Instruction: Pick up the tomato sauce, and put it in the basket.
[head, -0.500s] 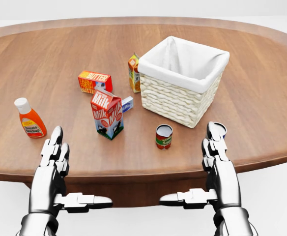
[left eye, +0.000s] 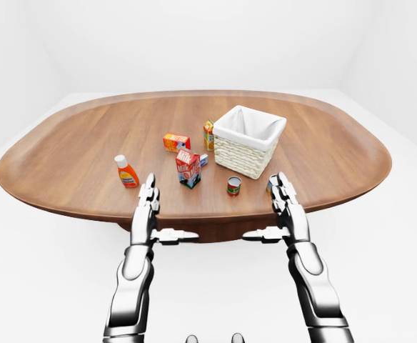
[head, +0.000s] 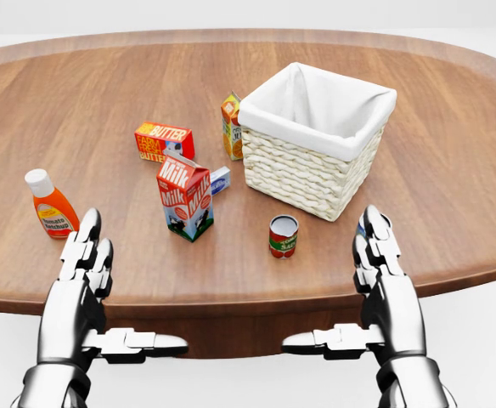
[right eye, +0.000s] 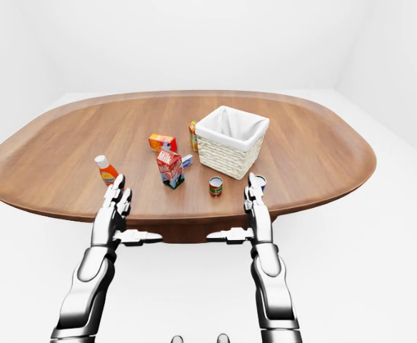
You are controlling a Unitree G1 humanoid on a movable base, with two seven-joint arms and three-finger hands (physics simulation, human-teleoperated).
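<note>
White-lined wicker basket [head: 316,144] empty, tomato sauce can [head: 283,235] just below it, both hands spread

The carton [head: 185,196] carries the word "Milk" on its top and again on its side. The orange box [head: 164,141] shows "BUTTER". The label on the orange bottle [head: 52,207] reads "Tomato Ketchup".

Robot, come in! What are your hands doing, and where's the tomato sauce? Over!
Left hand and right hand open, empty. Tomato sauce upright on table, below basket in head view. Nothing blocking it.
</note>
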